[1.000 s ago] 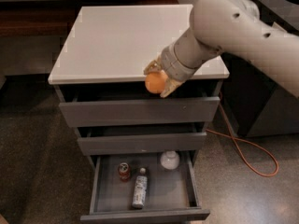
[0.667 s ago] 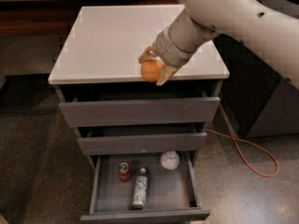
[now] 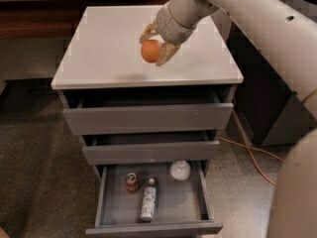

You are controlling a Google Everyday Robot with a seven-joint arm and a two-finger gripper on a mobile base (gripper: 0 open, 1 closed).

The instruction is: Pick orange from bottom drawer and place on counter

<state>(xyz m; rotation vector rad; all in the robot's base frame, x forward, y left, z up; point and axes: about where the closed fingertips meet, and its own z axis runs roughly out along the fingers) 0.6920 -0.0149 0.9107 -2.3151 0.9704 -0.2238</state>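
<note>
Above the middle of the table (image 3: 104, 48), the gripper (image 3: 152, 50) held the orange (image 3: 150, 51). Its two fingers (image 3: 167, 53) were closed on the fruit from either side. The orange hung clear above the pale slab, not touching it.

By this view the picking was done and the placing step was in hand. The next move likely called for a short, straight descent until the fruit sat on the flat top. The fingers would then need a gentle opening, since a round fruit could roll.

The pale arm (image 3: 237, 9) entered from the right and sloped up to the left, its wrist turned so the fingers pointed toward 7 o'clock.

At 6 o'clock, the bottom drawer (image 3: 153, 229) stood pulled open, holding a red-topped can (image 3: 131, 181), a bottle (image 3: 147, 201) and a white bowl (image 3: 180, 170).
</note>
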